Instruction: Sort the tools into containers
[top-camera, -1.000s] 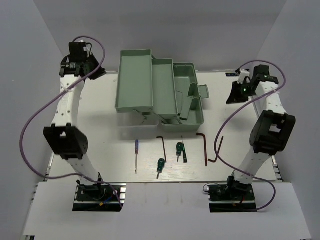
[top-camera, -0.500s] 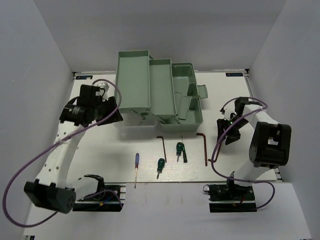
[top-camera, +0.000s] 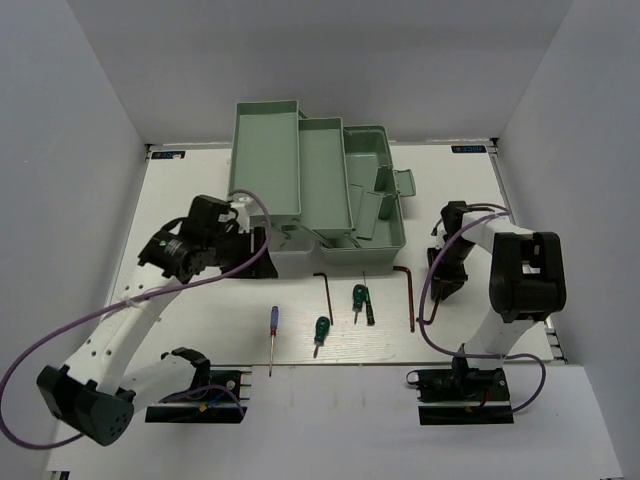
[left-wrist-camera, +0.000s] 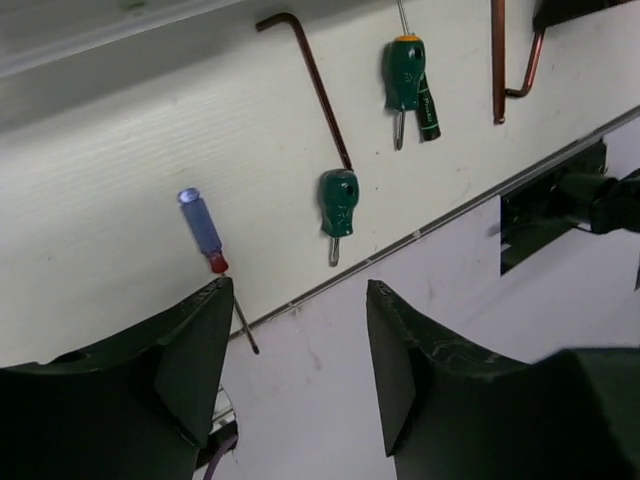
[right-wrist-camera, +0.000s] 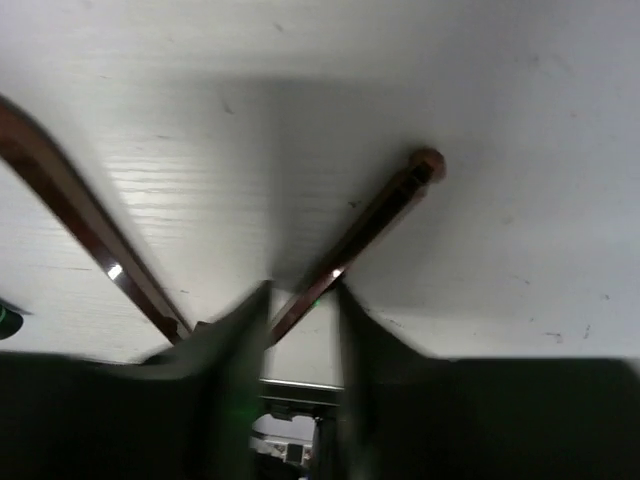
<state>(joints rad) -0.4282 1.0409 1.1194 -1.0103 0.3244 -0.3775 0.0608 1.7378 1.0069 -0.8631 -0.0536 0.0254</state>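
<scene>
The containers are the pale green trays (top-camera: 240, 160) of a fold-out toolbox (top-camera: 392, 240) at the back middle. In front lie a blue-handled screwdriver (top-camera: 272, 318) (left-wrist-camera: 203, 228), two green-handled screwdrivers (top-camera: 321, 329) (top-camera: 359, 296) (left-wrist-camera: 338, 200) (left-wrist-camera: 404, 75) and reddish-brown hex keys (top-camera: 328, 292) (top-camera: 409, 300) (left-wrist-camera: 318, 90). My left gripper (top-camera: 258, 252) (left-wrist-camera: 298, 288) hangs open and empty over the table in front of the toolbox's left tray, above the blue screwdriver. My right gripper (top-camera: 441, 290) (right-wrist-camera: 300, 300) is low at the rightmost hex key (right-wrist-camera: 385, 205); its blurred fingers stand apart on either side of the shaft.
A second hex key (right-wrist-camera: 80, 225) crosses the left of the right wrist view. A small latch flap sticks out at the toolbox's right side. Purple cables loop from both arms. White walls close in the table on three sides.
Both arms swung down from the back corners. The left came to the toolbox's front left, the right down onto the rightmost hex key. Both grippers opened; the right one has narrowed again.
</scene>
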